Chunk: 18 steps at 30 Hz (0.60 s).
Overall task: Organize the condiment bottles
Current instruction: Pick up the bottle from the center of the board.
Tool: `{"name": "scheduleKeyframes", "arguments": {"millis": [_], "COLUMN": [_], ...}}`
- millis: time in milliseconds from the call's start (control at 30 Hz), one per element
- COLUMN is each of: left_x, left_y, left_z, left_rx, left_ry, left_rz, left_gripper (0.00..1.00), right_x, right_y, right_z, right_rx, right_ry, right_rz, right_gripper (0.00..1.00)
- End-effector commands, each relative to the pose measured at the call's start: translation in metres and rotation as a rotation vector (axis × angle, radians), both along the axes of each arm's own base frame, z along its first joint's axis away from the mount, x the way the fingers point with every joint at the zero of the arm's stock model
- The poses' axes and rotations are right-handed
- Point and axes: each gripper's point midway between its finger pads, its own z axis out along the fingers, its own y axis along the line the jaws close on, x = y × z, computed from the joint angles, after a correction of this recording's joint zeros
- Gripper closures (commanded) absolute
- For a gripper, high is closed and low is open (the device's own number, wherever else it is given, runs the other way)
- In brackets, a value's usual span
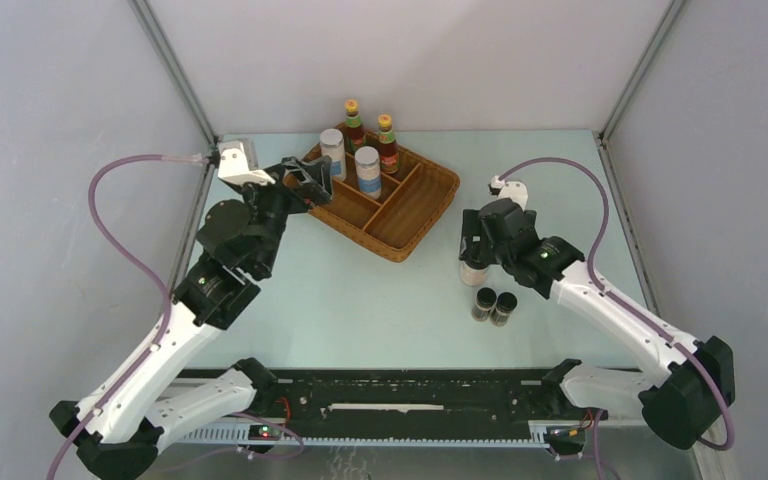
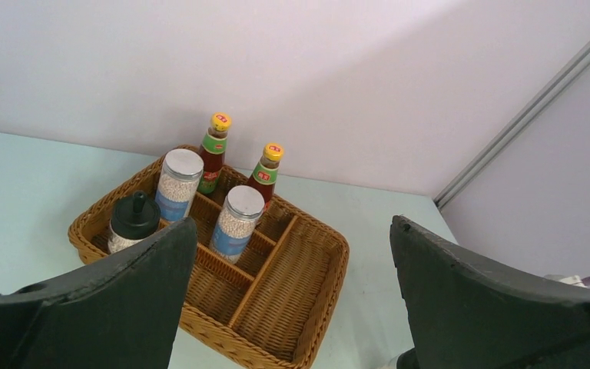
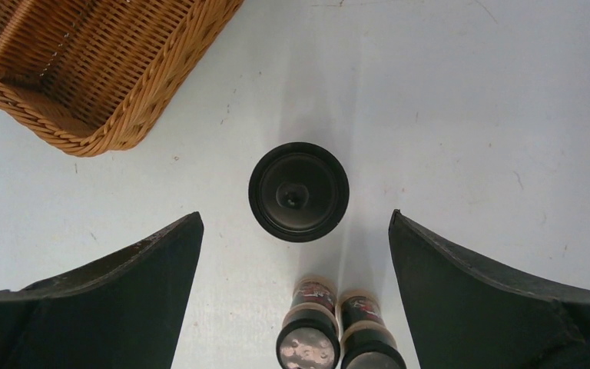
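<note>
five bottles [image 1: 367,170] sit in the tray [image 1: 415,205]. the other shaker [image 3: 298,192] stands on the worktop [image 1: 360,300] at its 4 o'clock, under the right pincer [image 3: 296,219], spread wide. guessing next: lower, clamp it. left pincer [image 2: 292,223] is apart too.

White-shelled left arm [image 1: 160,350], lower left, & right arm [image 1: 610,305], lower right: black joints, purple cable [image 1: 110,215] loops along each. Matte black wedge fingers [image 2: 123,300] on left gripper [image 2: 292,223].
</note>
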Motion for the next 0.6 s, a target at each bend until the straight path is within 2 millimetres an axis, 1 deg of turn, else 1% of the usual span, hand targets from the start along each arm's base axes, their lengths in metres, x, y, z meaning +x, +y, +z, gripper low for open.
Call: {"name": "scheduleKeyframes", "arguments": {"millis": [0, 167, 567], "left_x": [-0.006, -0.007, -0.01], "left_y": [0.007, 0.005, 0.006], "left_z": [0.001, 0.0, 0.001], "left_rx": [0.01, 0.012, 0.013], "left_ry": [-0.021, -0.022, -0.03], "left_rz": [0.022, 0.009, 0.005], "left_gripper": [0.0, 0.0, 0.0], "right_x": [0.009, 0.013, 0.021], "right_y": [0.01, 0.013, 0.009], "right_z": [-0.001, -0.01, -0.031], "right_rx": [0.019, 0.008, -0.006], "right_ry": [-0.018, 0.001, 0.045], "right_rz": [0.004, 0.003, -0.013], "right_gripper": [0.0, 0.0, 0.0]}}
